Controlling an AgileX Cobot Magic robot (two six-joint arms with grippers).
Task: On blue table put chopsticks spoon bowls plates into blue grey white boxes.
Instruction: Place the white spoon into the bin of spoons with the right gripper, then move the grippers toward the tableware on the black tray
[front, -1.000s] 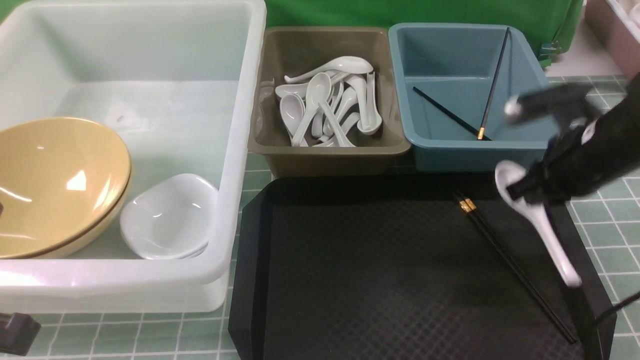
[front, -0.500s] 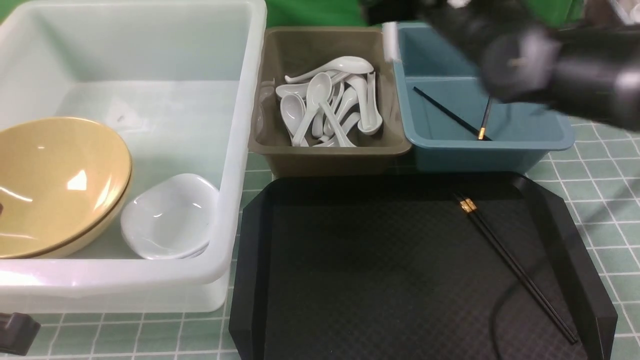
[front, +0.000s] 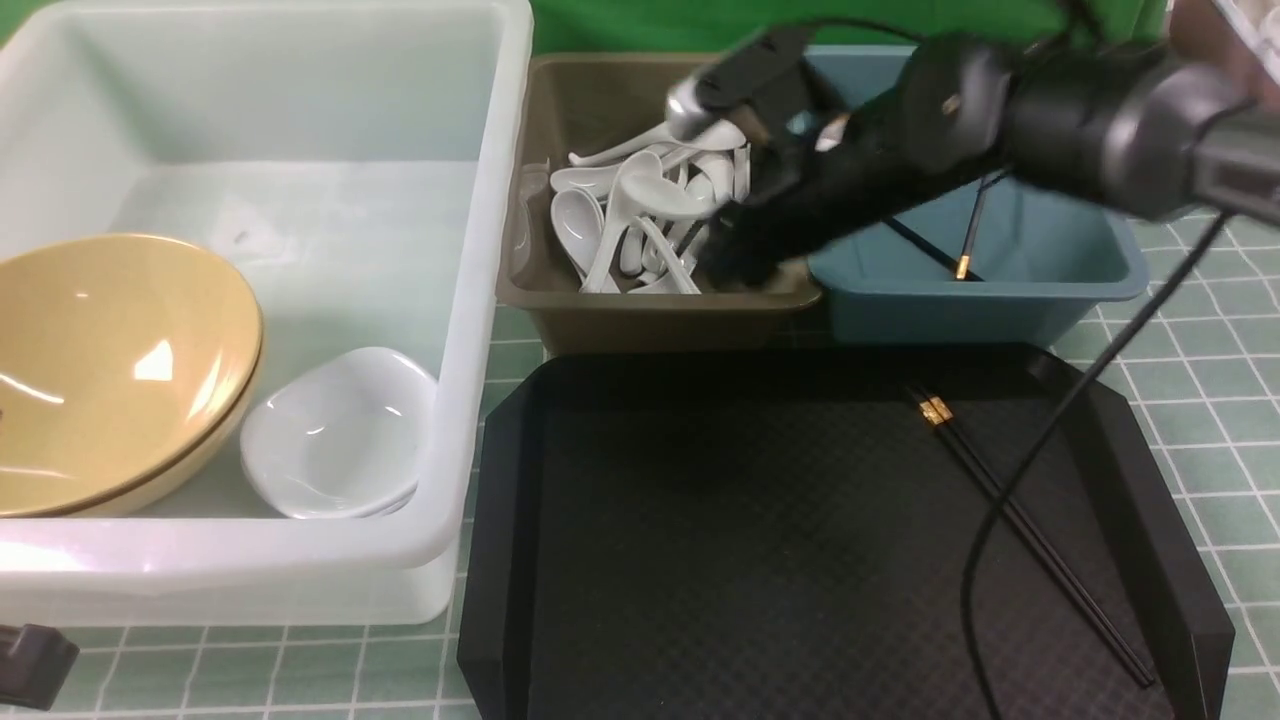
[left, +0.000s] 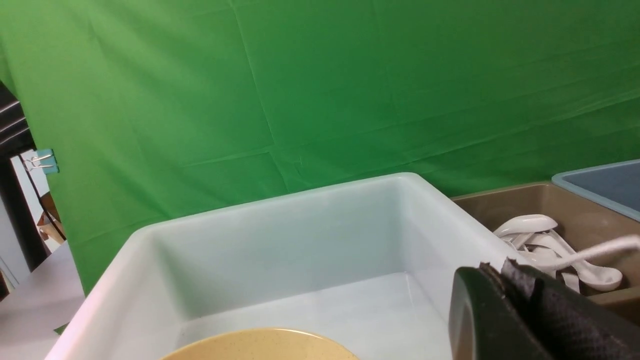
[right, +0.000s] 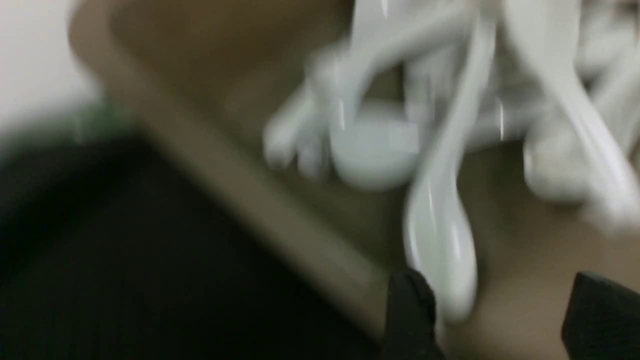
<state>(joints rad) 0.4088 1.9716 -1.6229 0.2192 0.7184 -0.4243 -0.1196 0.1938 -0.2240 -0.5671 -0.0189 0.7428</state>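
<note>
My right gripper (front: 735, 255) hangs low over the near right corner of the grey-brown box (front: 650, 305), which holds a heap of white spoons (front: 640, 220). In the right wrist view it (right: 495, 295) is open, and a white spoon (right: 440, 240) lies in the box beside one finger. A pair of black chopsticks (front: 1030, 535) lies on the black tray (front: 750, 560). The blue box (front: 1000, 300) holds other chopsticks (front: 905, 232). The white box (front: 480, 300) holds a yellow bowl (front: 110, 370) and a small white bowl (front: 335, 430). My left gripper (left: 497, 267) looks shut and empty, near the white box.
The grey-brown and blue boxes stand behind the tray, and the white box to its left, on a green checked mat (front: 1200, 420). The right arm's cable (front: 1000, 520) hangs over the tray's right side. A green backdrop (left: 320, 90) stands behind the boxes.
My right arm carried a white spoon up from the tray's right side, swung left over the blue box and came down over the grey-brown box. The spoon now lies there beside open jaws.
</note>
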